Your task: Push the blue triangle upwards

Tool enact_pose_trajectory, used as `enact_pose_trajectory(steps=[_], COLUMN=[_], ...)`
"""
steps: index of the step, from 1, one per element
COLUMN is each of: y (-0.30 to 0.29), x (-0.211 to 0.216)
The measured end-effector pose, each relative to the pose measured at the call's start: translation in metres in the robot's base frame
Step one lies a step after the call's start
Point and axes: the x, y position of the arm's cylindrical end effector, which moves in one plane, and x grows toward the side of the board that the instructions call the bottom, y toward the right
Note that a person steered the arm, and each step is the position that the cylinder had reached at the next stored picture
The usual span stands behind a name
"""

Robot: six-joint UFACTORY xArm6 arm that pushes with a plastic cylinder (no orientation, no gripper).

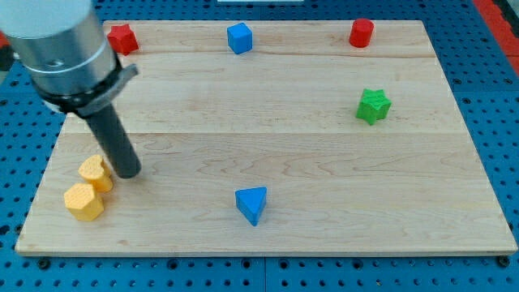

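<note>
The blue triangle is noted at the board's six o'clock, untouched, while my tip, a gripless rod holding nothing, rests beside two yellow blocks at eight o'clock, which risk being dragged along during any direct crossing.

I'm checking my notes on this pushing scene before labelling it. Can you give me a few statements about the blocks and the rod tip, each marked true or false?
1. My tip is beside the two yellow blocks at the wooden board's left. True.
2. The blue triangular block lies near the view's top edge. False: it lies near the bottom, about mid-width.
3. My tip touches the blue triangular block. False: they are far apart.
4. The green star-shaped block sits on the view's right. True.
5. A blue cube-like block sits near the top edge. True.
</note>
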Motion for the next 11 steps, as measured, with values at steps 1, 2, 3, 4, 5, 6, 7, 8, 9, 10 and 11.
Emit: enact_pose_trajectory(steps=[1,2,3,4,5,6,7,8,9,10,11], y=[0.001,0.014,0.062,0.077,0.094,0.125,0.178,0.191,0.207,0.195,0.162], x=[0.048,0.106,0.102,0.074,0.06,0.084,0.084,0.074,0.043,0.07,0.082])
